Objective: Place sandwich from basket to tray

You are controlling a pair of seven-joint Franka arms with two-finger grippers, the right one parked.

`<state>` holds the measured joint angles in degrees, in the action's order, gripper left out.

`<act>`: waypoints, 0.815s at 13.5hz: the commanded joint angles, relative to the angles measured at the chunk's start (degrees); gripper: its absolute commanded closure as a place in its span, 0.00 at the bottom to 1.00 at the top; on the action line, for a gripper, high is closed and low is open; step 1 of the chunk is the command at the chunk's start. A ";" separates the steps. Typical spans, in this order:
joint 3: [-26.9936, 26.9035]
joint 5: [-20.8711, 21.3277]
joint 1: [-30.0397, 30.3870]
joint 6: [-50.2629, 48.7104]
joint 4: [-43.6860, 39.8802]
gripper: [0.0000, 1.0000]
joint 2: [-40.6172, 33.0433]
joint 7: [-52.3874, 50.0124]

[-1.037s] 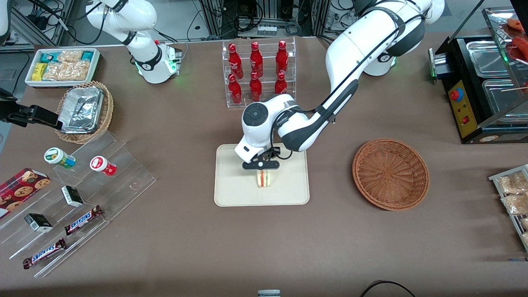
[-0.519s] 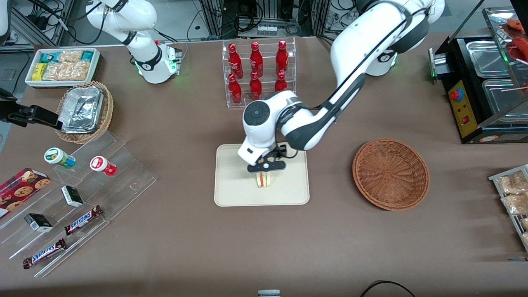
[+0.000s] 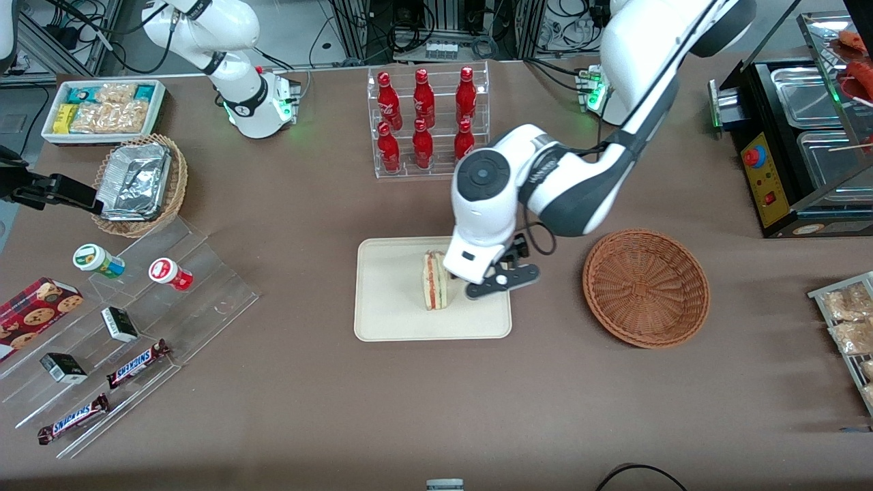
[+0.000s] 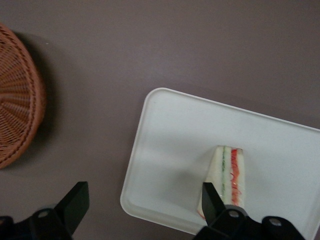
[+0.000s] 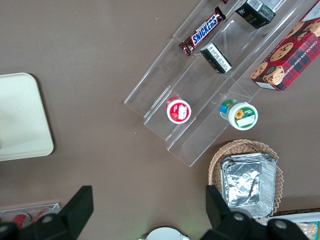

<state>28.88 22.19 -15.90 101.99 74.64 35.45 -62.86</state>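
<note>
The sandwich [image 3: 435, 281] stands on its edge on the cream tray [image 3: 392, 307], its red and green filling lines showing; it also shows in the left wrist view [image 4: 227, 175] on the tray [image 4: 170, 150]. My left gripper [image 3: 501, 281] hangs open and empty above the tray's edge toward the basket, beside the sandwich and apart from it. In the left wrist view the gripper [image 4: 145, 202] is spread wide over the tray's corner. The reddish-brown wicker basket [image 3: 645, 286] holds nothing; its rim shows in the left wrist view [image 4: 20, 100].
A clear rack of red bottles [image 3: 426, 119] stands farther from the front camera than the tray. A clear stepped stand with snacks [image 3: 123, 320], a tan basket of foil trays [image 3: 140, 181] and a white snack bin [image 3: 102, 109] lie toward the parked arm's end. A black appliance [image 3: 798, 136] stands toward the working arm's end.
My gripper was down around the sandwich, let go of it, rose and moved sideways toward the basket. The sandwich stays standing on the tray.
</note>
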 commanded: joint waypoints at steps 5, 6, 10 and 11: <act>0.12 -6.80 15.35 -13.20 1.91 0.01 -11.71 22.48; 0.12 -7.85 17.72 -14.52 2.00 0.01 -13.20 26.52; 0.12 -12.59 27.39 -18.32 5.94 0.01 -19.78 43.04; 0.12 -13.65 29.33 -18.06 8.39 0.01 -21.89 45.61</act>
<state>28.55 11.16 9.82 83.48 76.60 19.15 -22.31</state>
